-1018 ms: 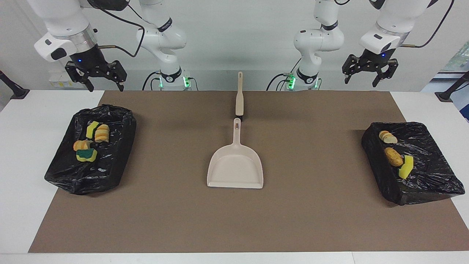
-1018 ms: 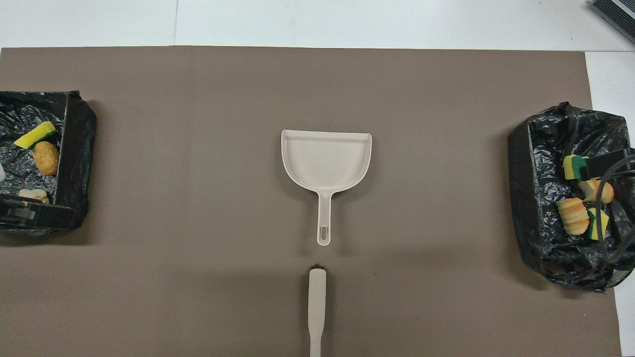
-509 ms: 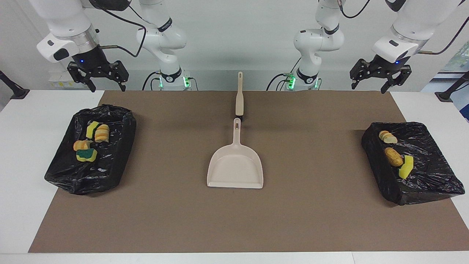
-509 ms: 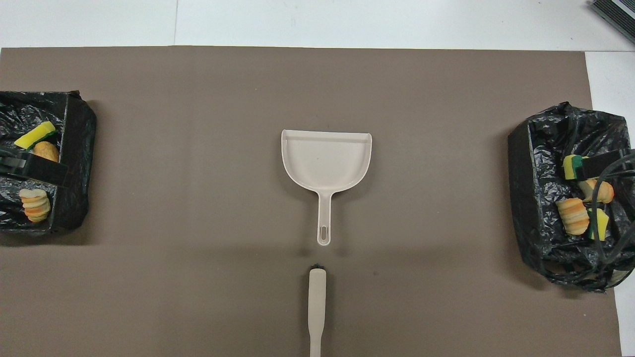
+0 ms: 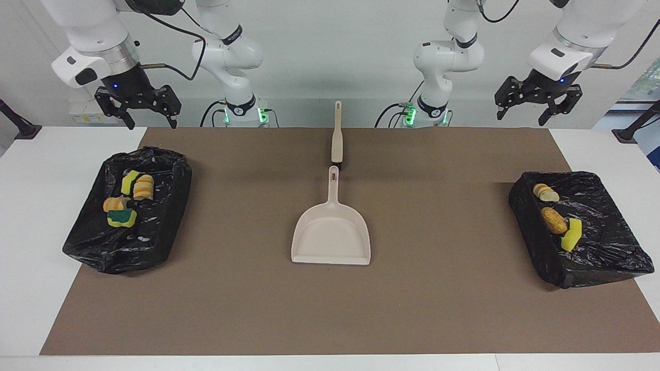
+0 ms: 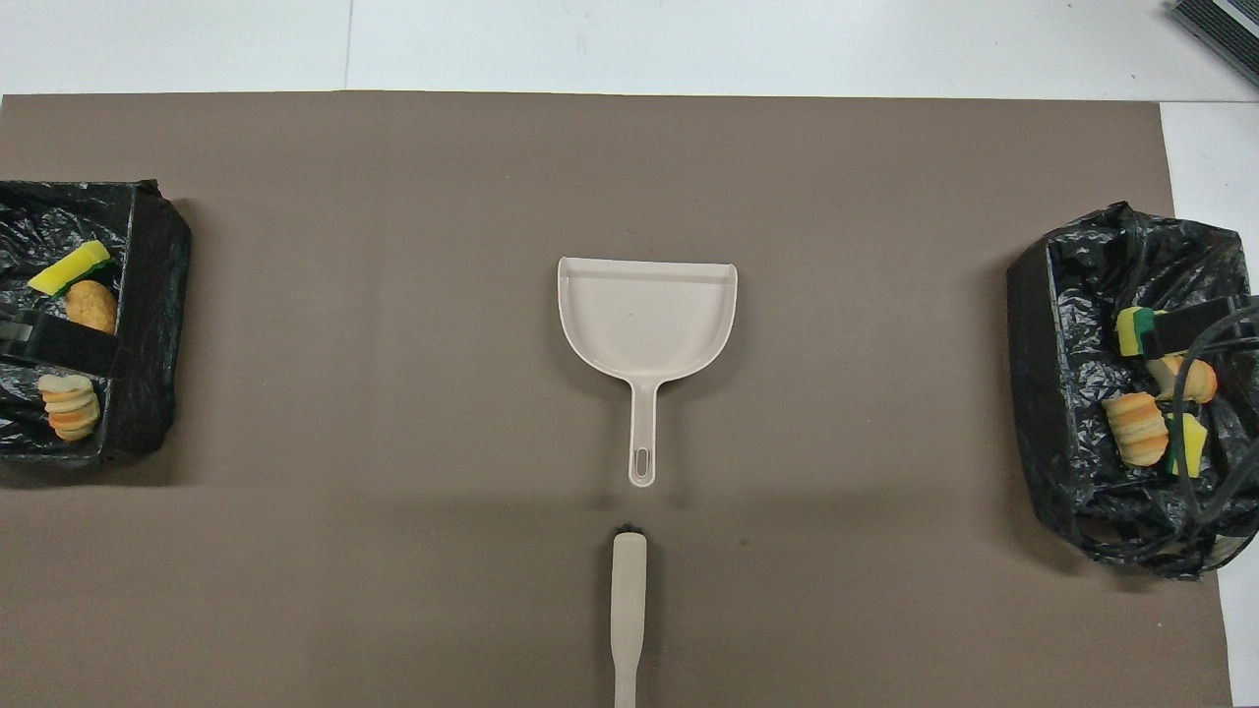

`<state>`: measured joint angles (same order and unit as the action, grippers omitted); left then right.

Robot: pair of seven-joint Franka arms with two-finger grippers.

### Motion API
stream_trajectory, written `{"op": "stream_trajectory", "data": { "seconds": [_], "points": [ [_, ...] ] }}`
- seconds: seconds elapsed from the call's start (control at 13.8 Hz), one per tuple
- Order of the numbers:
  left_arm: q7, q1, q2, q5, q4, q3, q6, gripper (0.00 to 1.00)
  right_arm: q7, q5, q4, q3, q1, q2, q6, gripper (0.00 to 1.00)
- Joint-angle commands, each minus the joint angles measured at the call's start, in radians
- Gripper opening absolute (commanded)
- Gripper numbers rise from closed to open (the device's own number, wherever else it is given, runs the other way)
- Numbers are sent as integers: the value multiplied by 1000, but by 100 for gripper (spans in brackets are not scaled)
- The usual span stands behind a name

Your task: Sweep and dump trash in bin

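Desk [image 5: 31, 206]: white, overlaid with a brown mat [image 5: 438, 309] that spans most of its top.
Dustpan [image 5: 331, 234]: beige, flat on the mat at mid-desk, handle pointing toward the robots' edge, pan bare.
Brush [image 5: 336, 135]: beige handle lying in line with the dustpan handle, closer to the robots' edge, a small gap between the two.
Bin at the right arm's end [image 5: 154, 242]: black-lined tray near that end edge of the desk, holding four pieces of trash [image 5: 124, 202]: yellow sponge chunk, striped bread-like lump, orange lump, green-backed sponge, clustered together.
Bin at the left arm's end [image 5: 608, 247]: black-lined tray near the other end edge, holding three pieces: pale sliced lump [image 5: 545, 192], brown lump [image 5: 554, 220], yellow sponge [image 5: 571, 234] touching the brown one.
Right end effector [image 5: 138, 111]: raised over the desk's robot-side edge at its own end, fingers spread wide, holding nothing.
Left end effector [image 5: 538, 103]: raised above the robot-side edge at its own end, fingers likewise wide apart, holding nothing.
Mat between the bins: only dustpan and brush resting there.
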<state>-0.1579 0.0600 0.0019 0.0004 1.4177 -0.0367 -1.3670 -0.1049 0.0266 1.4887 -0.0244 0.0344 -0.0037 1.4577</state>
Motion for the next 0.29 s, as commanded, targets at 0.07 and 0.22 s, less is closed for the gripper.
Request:
{"op": "stream_trajectory", "data": {
  "seconds": [0.07, 0.22],
  "points": [
    [61, -12, -5, -5, -2, -3, -12, 100, 19, -13, 15, 1, 2, -10, 10, 100],
    [69, -11, -6, -5, -2, -3, -20, 100, 19, -13, 15, 1, 4, -10, 10, 100]
  ]
}}
